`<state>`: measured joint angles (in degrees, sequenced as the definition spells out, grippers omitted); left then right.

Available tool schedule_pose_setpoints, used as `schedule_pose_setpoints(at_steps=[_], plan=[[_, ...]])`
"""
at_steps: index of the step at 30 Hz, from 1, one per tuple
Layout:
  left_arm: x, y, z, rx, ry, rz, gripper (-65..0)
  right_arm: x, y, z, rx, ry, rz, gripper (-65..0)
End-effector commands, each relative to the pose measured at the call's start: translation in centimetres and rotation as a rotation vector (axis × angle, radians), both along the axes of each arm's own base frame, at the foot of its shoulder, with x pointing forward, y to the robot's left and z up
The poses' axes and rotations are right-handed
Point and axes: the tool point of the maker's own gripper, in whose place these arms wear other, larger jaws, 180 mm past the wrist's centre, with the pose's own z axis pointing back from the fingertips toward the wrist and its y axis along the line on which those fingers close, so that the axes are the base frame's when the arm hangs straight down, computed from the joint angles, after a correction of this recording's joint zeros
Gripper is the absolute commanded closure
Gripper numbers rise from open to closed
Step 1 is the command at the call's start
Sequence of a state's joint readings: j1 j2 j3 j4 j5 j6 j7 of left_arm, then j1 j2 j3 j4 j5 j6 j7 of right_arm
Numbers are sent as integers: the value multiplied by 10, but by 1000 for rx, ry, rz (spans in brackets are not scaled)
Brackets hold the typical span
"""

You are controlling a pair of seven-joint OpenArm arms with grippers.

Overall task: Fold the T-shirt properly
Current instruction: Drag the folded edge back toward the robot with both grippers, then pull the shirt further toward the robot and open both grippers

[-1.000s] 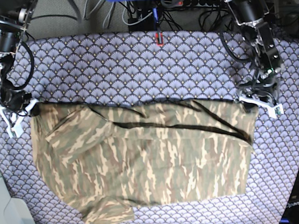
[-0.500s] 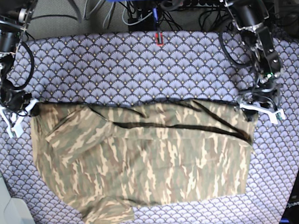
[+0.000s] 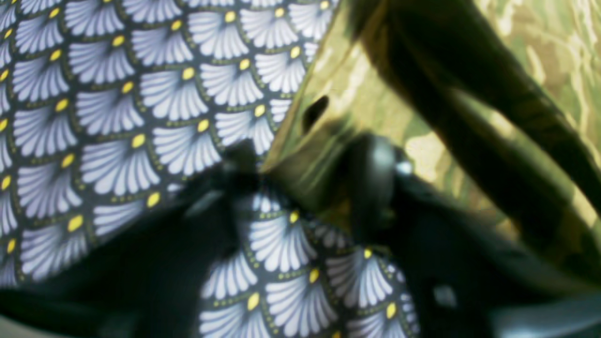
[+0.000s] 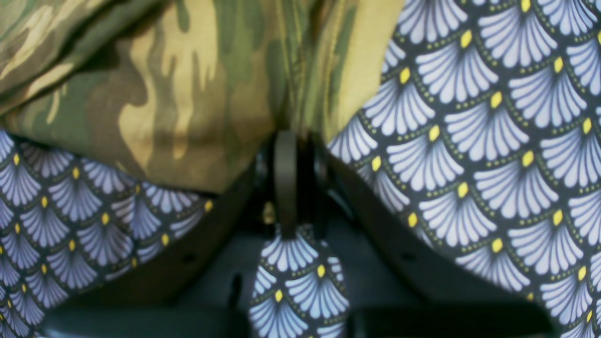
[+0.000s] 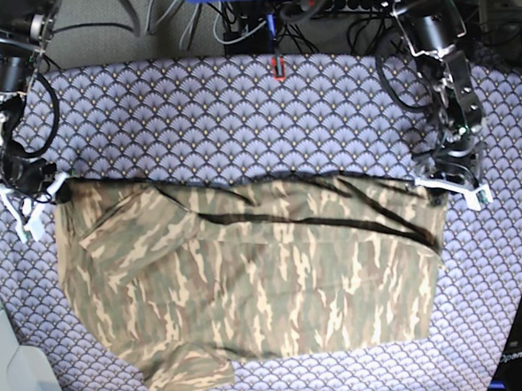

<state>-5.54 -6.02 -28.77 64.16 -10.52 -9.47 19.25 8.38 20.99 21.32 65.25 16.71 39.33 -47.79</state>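
Observation:
The camouflage T-shirt [image 5: 249, 285] lies spread across the table, with dark fold lines running along its upper part. At its far right corner my left gripper [image 5: 451, 188] is down on the cloth. In the blurred left wrist view the two dark fingers [image 3: 371, 178] stand apart, and the shirt's corner [image 3: 305, 155] lies between them; my left gripper [image 3: 303, 178] is open. At the far left corner my right gripper [image 5: 27, 208] is shut on the shirt's hem. The right wrist view shows my right gripper [image 4: 287, 150] pinching the T-shirt [image 4: 164, 94] edge.
A purple-grey fan-pattern tablecloth [image 5: 238, 117] covers the table. A small red object [image 5: 277, 68] sits at the back edge. Cables and a power strip [image 5: 338, 5] lie behind the table. A pale grey surface [image 5: 15, 379] borders the near left corner.
My left gripper has shifted left onto the shirt's right corner and its jaws have narrowed around it. The right gripper still holds the left corner in place.

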Motion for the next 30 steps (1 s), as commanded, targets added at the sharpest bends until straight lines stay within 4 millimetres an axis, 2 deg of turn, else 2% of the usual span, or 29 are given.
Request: schedule_pose_setpoints(at_steps=[1,4,10,20,27,30], plan=[[5,4,8,9,-18,-3,-160,-4,5,-4,-1,34,24,0],[6,4,10,10,-18,-5,0,-3,5,-3,-4,29,26,0],[0,3,5,-4,34,-13,0,-8,1,-4,-9,33,19,0],[-13,7,43,71,20,-50,0,-25,3,22,-105,-35,76,0],[-24,19,54,125,26,-60,0,-32,-28,34,-121,-64,-21,0],[-35,20,55,148,32,-68,0,-43,-44,34,-144,-47,-47,0]])
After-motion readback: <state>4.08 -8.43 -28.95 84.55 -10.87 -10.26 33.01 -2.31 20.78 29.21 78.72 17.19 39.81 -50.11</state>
